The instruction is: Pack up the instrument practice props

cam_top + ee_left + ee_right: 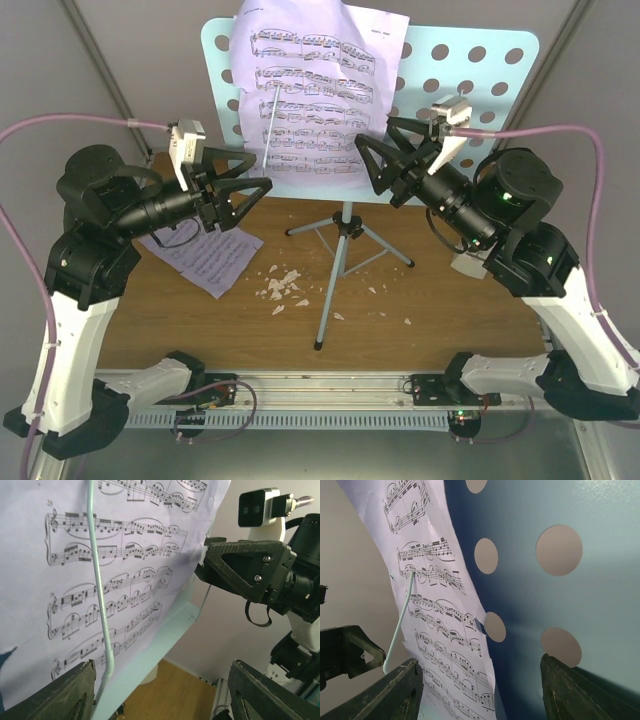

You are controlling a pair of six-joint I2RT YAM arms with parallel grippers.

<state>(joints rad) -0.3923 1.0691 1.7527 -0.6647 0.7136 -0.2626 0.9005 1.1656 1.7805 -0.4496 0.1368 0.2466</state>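
I see the pale blue music stand (470, 70), its desk dotted with round holes, standing on tripod legs mid-way across the wooden surface (200, 330). A printed sheet-music page (310, 90) leans on the desk. My left hand (252, 203) and right hand (377, 140) flank the page, fingers apart, gripping nothing.
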